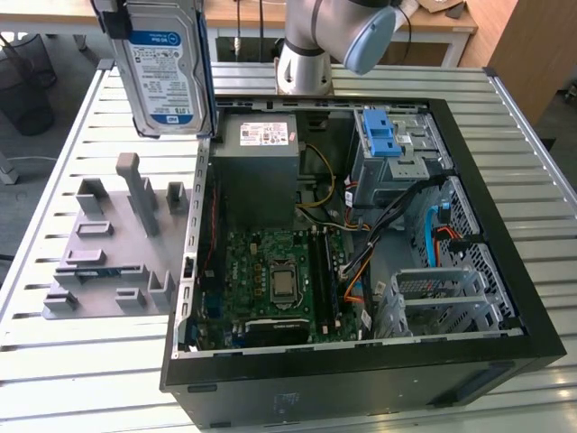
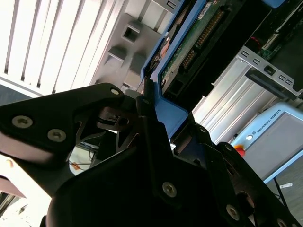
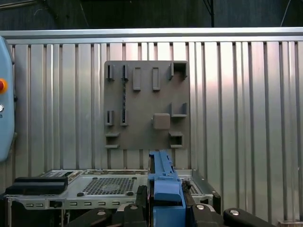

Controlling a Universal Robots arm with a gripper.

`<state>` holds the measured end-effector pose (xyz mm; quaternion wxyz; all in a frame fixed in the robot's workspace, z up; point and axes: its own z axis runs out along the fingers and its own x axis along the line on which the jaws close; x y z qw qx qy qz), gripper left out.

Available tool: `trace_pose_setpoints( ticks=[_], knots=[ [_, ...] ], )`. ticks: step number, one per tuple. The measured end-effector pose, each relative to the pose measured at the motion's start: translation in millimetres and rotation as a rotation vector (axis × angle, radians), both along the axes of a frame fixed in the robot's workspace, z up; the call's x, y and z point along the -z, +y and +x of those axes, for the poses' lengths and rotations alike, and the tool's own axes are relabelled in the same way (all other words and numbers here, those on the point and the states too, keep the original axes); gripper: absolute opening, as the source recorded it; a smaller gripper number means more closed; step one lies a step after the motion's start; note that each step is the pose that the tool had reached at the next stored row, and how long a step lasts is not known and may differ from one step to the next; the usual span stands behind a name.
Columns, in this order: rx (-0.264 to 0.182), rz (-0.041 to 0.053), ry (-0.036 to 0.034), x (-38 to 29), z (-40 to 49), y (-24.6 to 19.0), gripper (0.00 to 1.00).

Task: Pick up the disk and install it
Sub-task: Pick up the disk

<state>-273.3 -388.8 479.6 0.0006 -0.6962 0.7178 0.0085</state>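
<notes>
Desk [image 1: 81, 379]: a slatted silver-metal desk is carrying everything and is spreading across the whole exterior view.
Computer case [image 1: 361, 383]: a black tower case is lying on its side with the side panel off, taking up the centre and right of the exterior view. Lying open like this, it is exposing its bays from above.
Robot arm [image 1: 329, 36]: a grey jointed arm is rising at the top centre, behind the case.
Fixture plate [image 1: 108, 244]: a grey plastic plate with upright slots and posts is sitting on the desk just beside the case, at the exterior view's left. The slots seem made for standing parts on edge.
Power supply [image 1: 261, 149]: a grey metal box with a white sticker is sitting in the case's upper-left corner.
Drive cage [image 1: 388, 135]: a grey metal cage with a blue plastic latch is sitting in the case's upper-right interior, apparently a seat for a drive.
Disk [image 1: 167, 68]: a flat silver-metal hard drive with a white-and-blue label and a blue plastic carrier bracket is hanging on edge in the upper left of the exterior view. It is above the plate and well apart from the cage, so it is picked up but not installed.
Gripper [image 3: 164, 198]: in the first wrist view the black jaws are clamping narrowly on the blue bracket, probably to spare the drive body.
</notes>
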Motion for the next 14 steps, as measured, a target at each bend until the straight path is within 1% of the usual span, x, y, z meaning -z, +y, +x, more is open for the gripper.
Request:
trace_pose_setpoints(
  ticks=[14],
  knots=[
    [0.000, 0.0001, 0.0010, 0.0, 25.4, -9.0, 0.36]
  ],
)
